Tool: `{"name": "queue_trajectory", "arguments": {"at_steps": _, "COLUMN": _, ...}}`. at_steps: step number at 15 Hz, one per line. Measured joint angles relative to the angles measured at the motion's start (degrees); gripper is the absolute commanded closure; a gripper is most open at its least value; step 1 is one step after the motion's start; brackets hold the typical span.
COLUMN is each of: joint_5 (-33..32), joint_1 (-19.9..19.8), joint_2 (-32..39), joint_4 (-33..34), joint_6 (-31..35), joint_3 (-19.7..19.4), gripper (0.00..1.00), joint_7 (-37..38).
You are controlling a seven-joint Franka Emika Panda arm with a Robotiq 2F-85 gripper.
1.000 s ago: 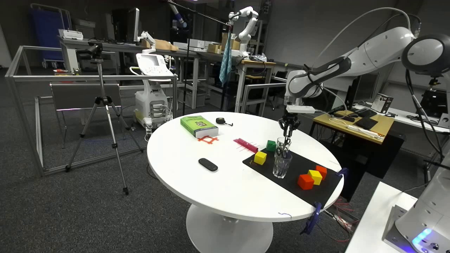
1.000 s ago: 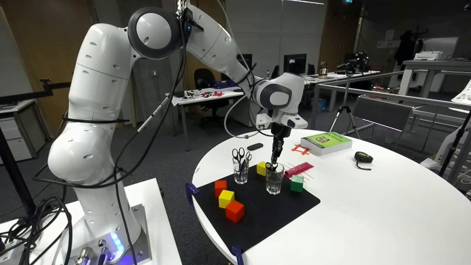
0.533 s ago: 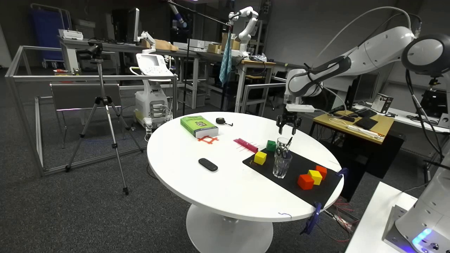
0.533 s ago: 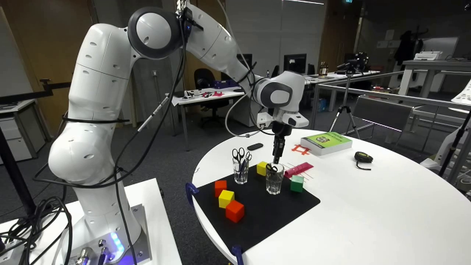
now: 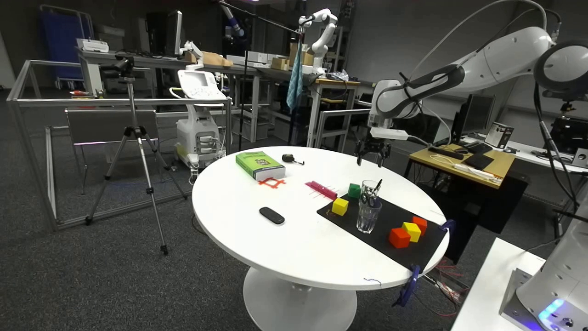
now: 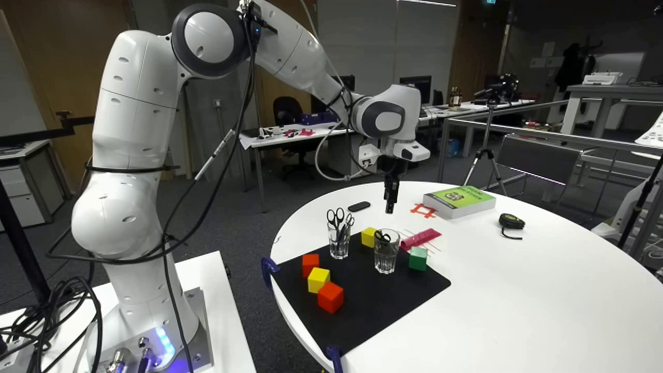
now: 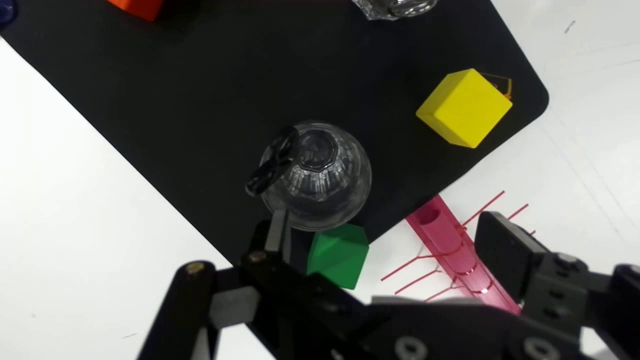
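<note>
Cubes (image 6: 318, 280) are red/yel/grn, mat (image 6: 370, 298) blk, tbl (image 6: 538, 290) wht

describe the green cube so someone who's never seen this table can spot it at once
Find the round white table, then the black mat lying on it. At the mat's edge, beside a drinking glass, sits the green cube. It is the only green one among red cubes and yellow cubes.

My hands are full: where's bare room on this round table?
Bare tabletop lies between its edge, black mat and tape measure, with a smaller patch between remote and mat. Crowded: around the two glasses and five cubes, with the gripper overhead.
</note>
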Motion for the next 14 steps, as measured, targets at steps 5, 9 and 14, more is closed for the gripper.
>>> {"name": "queue_trajectory", "arguments": {"at_steps": 5, "joint_5": 0.0, "joint_1": 2.9, "joint_2": -2.4, "joint_4": -0.9, "joint_6": 0.3, "joint_3": 0.6, "gripper": 0.0, "joint_7": 3.0}}
{"name": "queue_trajectory", "arguments": {"at_steps": 9, "joint_5": -0.2, "joint_1": 4.7, "joint_2": -3.4, "joint_4": -2.4, "joint_6": 0.2, "joint_3": 1.2, "gripper": 0.0, "joint_7": 4.1}}
{"name": "queue_trajectory", "arguments": {"at_steps": 14, "joint_5": -0.9, "joint_1": 5.8, "joint_2": -3.5, "joint_4": -4.0, "joint_6": 0.0, "joint_3": 1.6, "gripper": 0.0, "joint_7": 6.3}}
